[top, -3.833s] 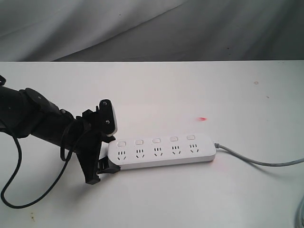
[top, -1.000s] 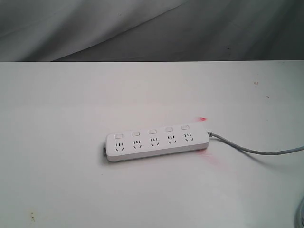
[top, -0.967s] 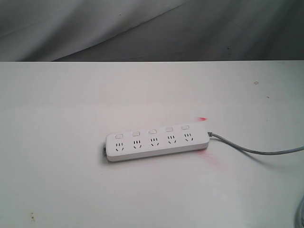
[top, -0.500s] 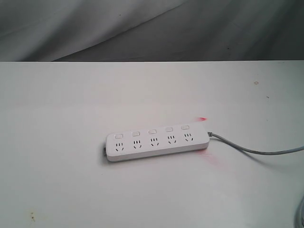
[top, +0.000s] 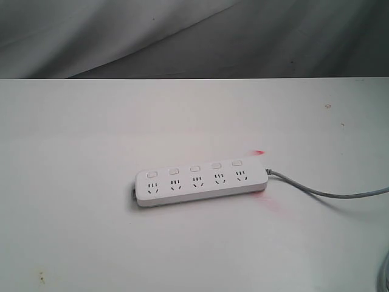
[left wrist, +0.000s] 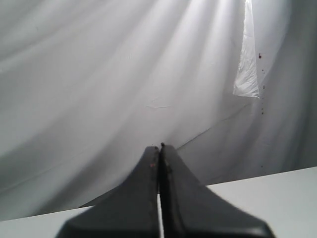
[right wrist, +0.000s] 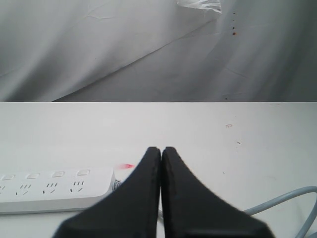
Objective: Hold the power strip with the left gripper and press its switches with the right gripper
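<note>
The power strip (top: pixel 200 182) is lying flat and free on the white counter (top: pixel 91 121), its long side running across the exterior view at a slight tilt. The switches (top: pixel 194 168) are sitting in a row of five along the strip's far edge, one beyond each socket set. The grey cord (top: pixel 328 194) is leaving the strip's right-hand end and trailing off along the counter, away from the strip. A small red mark (top: pixel 260 152) is showing on the counter just beyond that same end. Behind the strip, past the counter's far edge, a grey cloth (top: pixel 182 36) is hanging.

The left gripper (left wrist: pixel 159 148) is pointing at that cloth. Its fingers (left wrist: pixel 143 208) are pressing together with no gap between them and are gripping nothing. Where it is standing relative to the power strip cannot be told.

The right gripper (right wrist: pixel 161 148) is pointing past the strip's cord end. Its fingers (right wrist: pixel 141 203) are likewise resting against each other and are holding nothing. In the right wrist view they are covering part of the cord just past where it is joining the strip, with the socket sets to one side of them and the cord to the other. How high they are above the strip cannot be told.
</note>
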### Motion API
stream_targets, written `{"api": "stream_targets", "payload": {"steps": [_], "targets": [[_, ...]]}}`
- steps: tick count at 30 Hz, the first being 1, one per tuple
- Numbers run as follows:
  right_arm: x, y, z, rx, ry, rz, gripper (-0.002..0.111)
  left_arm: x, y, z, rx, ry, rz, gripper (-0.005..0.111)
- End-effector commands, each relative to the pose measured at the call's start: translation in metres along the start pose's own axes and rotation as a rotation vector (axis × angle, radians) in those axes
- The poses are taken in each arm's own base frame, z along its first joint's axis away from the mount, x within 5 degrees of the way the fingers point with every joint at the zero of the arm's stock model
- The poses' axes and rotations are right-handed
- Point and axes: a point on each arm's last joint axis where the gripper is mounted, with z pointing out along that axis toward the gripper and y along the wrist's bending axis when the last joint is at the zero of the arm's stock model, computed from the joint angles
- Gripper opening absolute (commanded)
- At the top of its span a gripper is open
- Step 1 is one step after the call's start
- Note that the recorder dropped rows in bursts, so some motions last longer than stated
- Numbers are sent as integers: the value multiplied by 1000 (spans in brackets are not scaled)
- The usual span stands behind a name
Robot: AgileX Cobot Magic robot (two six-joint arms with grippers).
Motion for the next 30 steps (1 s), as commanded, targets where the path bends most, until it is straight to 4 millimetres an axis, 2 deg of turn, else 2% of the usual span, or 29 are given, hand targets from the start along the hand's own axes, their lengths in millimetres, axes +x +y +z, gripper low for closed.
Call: {"api": "stream_targets", "payload": {"steps": [1, 12, 17, 25, 30], "targets": [[0, 0, -1, 3, -13, -12, 0, 9, -3, 1, 23, 17, 64, 0], [0, 0, -1, 3, -13, -12, 0, 65, -13, -2, 93, 145, -69, 0], [0, 0, -1, 3, -13, -12, 0, 77, -19, -5, 144, 249, -108, 0], [0, 0, -1, 3, -13, -12, 0, 99, -27, -14, 236, 473, -68, 0], [0, 0, -1, 3, -13, -9, 0, 99, -25, -14, 235, 468, 9, 0]]}}
